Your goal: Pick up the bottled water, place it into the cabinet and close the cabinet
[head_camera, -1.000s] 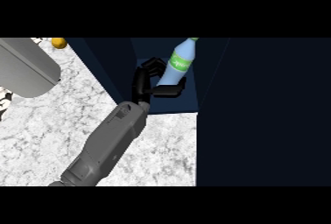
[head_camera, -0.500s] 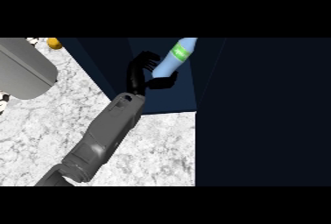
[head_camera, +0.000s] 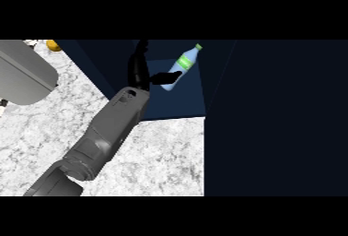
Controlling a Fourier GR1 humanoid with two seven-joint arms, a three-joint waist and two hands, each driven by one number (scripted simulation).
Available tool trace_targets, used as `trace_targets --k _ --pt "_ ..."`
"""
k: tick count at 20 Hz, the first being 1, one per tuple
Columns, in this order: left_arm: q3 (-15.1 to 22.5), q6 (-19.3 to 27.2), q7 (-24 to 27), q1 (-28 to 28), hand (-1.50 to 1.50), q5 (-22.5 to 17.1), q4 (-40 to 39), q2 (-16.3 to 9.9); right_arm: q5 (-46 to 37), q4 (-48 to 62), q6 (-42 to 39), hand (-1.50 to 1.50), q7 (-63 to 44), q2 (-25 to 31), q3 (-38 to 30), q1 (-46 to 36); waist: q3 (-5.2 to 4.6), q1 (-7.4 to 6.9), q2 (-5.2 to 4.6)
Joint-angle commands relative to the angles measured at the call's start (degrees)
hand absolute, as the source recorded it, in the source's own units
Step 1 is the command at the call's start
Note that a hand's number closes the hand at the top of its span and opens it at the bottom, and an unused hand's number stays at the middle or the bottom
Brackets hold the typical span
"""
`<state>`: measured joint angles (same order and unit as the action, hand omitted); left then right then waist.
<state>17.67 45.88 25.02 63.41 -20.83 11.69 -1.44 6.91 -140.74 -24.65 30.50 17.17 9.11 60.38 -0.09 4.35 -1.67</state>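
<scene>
The water bottle (head_camera: 183,64), clear with a green label and green cap, leans tilted inside the open dark-blue cabinet (head_camera: 173,107), cap up and to the right. My left hand (head_camera: 141,64) is inside the cabinet just left of the bottle. Its fingers point straight up and the thumb reaches right to the bottle's lower end; the fingers no longer wrap the bottle. The grey forearm runs in from the lower left. My right hand does not show.
A broad dark panel (head_camera: 279,120), seemingly the cabinet's door or side, fills the right half. A grey rounded object (head_camera: 24,73) lies at the upper left with a small orange thing (head_camera: 53,45) behind it. White marble counter (head_camera: 156,156) spreads below the cabinet.
The hand carried the bottle deeper and higher into the cabinet, then its fingers straightened off it. The bottle now leans more to the right.
</scene>
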Motion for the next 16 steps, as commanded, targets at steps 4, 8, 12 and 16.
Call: trace_targets --k 4,8,12,16 --pt "-8.72 -7.67 12.89 -0.96 1.50 -7.00 9.34 0.38 1.92 -3.58 -0.52 -1.50 -1.07 -0.57 2.10 1.01 -0.22 -0.88 0.11" --pt "-8.99 -18.59 13.15 -0.35 1.50 -8.90 10.13 1.41 4.31 -5.11 -0.76 -1.50 -2.36 0.52 -0.15 0.97 -0.06 -1.15 0.39" --pt "-5.46 -18.20 12.97 -2.08 1.50 -11.39 12.47 1.43 4.33 -7.72 0.63 -1.50 -6.97 -0.05 1.85 0.43 0.01 -1.91 1.13" --pt "-1.68 -18.26 12.92 -6.15 1.50 -15.02 17.32 1.44 1.30 -9.45 0.61 -1.50 -6.79 -0.74 3.65 1.26 0.00 -1.78 1.64"
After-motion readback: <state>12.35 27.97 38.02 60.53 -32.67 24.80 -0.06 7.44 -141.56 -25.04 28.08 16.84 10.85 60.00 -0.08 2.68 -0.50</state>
